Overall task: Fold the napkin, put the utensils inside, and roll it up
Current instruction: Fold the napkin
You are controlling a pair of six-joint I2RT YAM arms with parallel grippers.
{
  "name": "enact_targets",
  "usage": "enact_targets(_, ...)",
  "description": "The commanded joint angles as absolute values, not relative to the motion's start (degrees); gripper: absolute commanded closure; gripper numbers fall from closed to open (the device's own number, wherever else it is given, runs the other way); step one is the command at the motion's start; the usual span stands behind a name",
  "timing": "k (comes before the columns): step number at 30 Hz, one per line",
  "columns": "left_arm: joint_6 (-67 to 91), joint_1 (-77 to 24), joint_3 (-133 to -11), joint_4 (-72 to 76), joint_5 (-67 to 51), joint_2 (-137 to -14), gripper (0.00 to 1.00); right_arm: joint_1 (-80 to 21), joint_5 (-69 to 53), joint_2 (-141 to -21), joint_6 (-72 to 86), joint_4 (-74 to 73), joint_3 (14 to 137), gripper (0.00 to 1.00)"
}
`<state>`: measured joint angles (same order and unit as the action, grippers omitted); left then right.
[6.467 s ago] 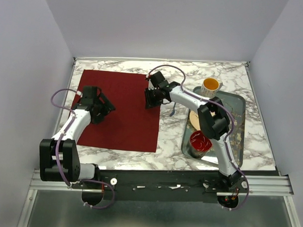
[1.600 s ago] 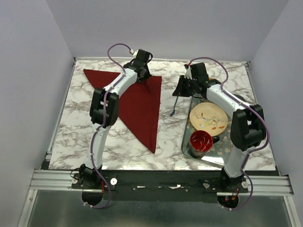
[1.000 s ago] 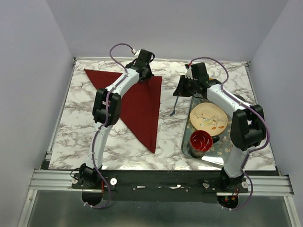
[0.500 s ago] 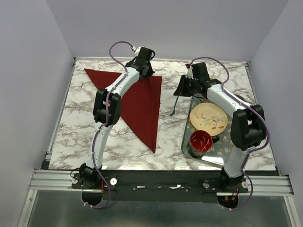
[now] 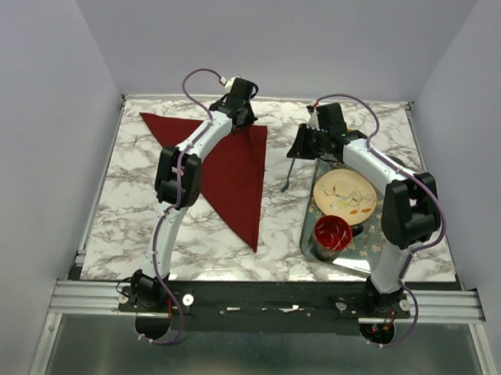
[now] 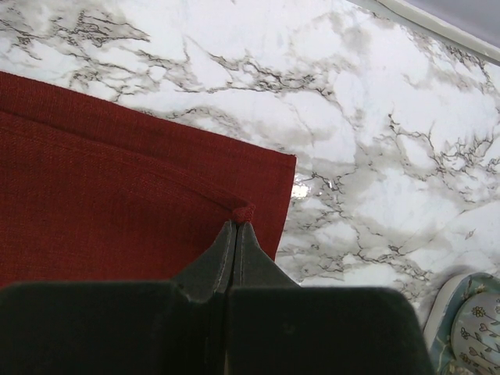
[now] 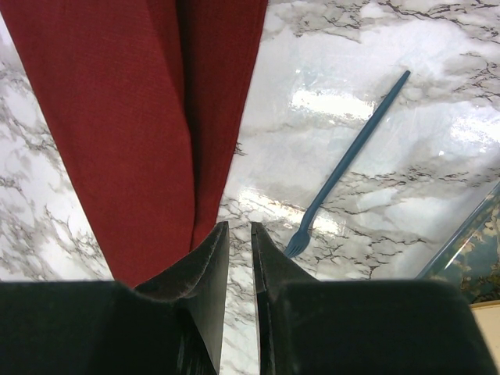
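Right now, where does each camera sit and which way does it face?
Top external: above and behind the bases, looking down at the table; left arm, right arm show.
Left wrist: looks down over left gripper, shut on the napkin corner.
Right wrist: looks down past open right gripper at the fork.
Shared: napkin in all three.

Maroon napkin (image 6: 117, 195): woven cloth, fine visible weave, matt. Marble-patterned surface (image 6: 375, 117): smooth and glossy, with bright reflections. Blue fork (image 7: 348, 168): smooth plastic with a slight sheen. The left gripper (image 6: 237, 228) and right gripper (image 7: 240, 230): black, matt, faintly grained. The tray (image 5: 306, 226): apparently metal and reflective, though small in the top view.
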<state>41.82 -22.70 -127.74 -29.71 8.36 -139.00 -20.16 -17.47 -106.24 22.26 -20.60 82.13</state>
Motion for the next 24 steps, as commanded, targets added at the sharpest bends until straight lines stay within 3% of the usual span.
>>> enact_targets(1, 42.80, -23.20, -129.38, -29.71, 8.26, -140.27, 1.00, -19.78, -18.11, -107.05, 21.80, -19.69, 81.91, 0.74)
enact_targets(24, 45.79, -23.29, -131.84, -29.62, 6.59, -142.29, 1.00, -19.78, -18.81, -107.05, 21.88, -19.51, 81.91, 0.74)
